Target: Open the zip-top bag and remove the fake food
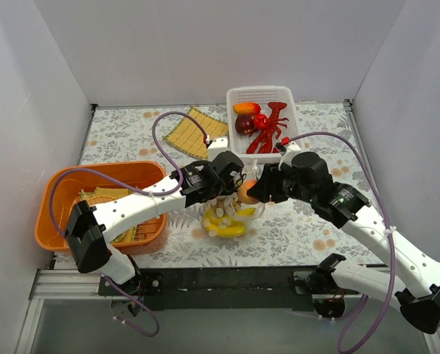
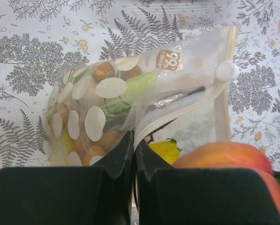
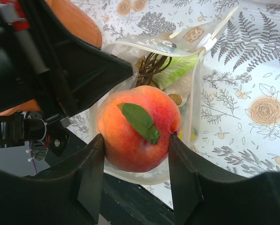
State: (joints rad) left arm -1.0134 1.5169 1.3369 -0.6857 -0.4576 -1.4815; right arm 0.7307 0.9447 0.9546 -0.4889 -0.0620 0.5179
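The clear zip-top bag (image 1: 231,217) with white dots lies near the table's front edge, its mouth open. My left gripper (image 2: 133,140) is shut on the bag's rim (image 2: 177,119). Inside the bag in the left wrist view I see brownish grapes (image 2: 104,72), a green leafy vegetable (image 2: 135,86) and a yellow piece (image 2: 165,150). Yellow bananas (image 1: 228,227) show through the bag in the top view. My right gripper (image 3: 136,140) is shut on a red-orange peach (image 3: 137,129) with a green leaf, held just above the bag's mouth (image 3: 149,47). The peach also shows in the top view (image 1: 248,192).
An orange tub (image 1: 102,203) stands at the left, close to my left arm. A white slotted basket (image 1: 264,118) at the back holds a red lobster (image 1: 270,129) and other toy fruit. A yellow woven mat (image 1: 196,133) lies behind the bag.
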